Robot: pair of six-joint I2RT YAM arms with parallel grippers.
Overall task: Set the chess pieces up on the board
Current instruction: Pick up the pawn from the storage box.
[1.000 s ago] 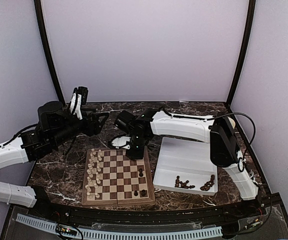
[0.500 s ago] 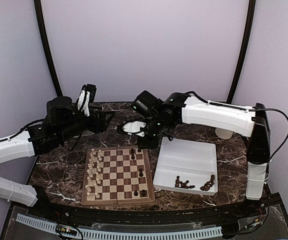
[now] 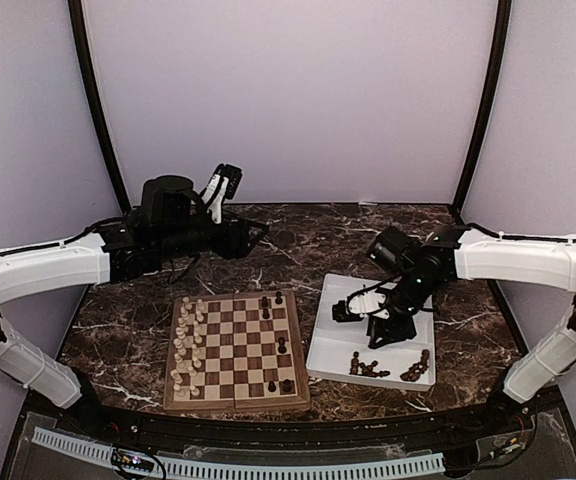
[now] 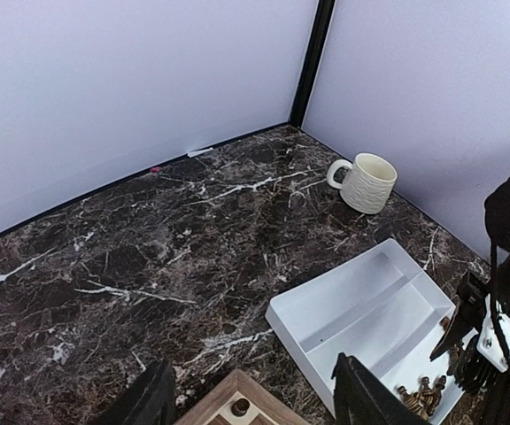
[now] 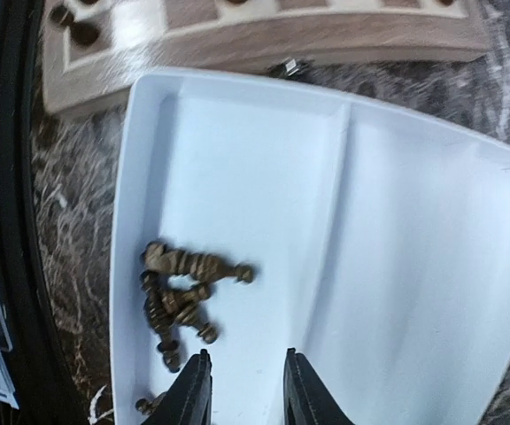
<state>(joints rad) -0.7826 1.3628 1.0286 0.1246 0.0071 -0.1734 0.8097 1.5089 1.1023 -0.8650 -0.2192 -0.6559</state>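
My left end effector [image 4: 253, 400] is wide and empty above the worktop [image 3: 298, 230]. On the board [image 3: 236, 350], cream chessmen [image 3: 188, 345] fill the two left files. About five dark chessmen [image 3: 282, 345] stand at the right. The remaining dark pieces [image 5: 177, 297] lie in the white tray [image 3: 368, 300], with my right end effector [image 5: 243, 390] over them, narrowly parted and empty.

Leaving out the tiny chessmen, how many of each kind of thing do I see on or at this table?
Chessboard: 1
White tray: 1
Mug: 1
Robot arms: 2, left arm and right arm
Total: 5
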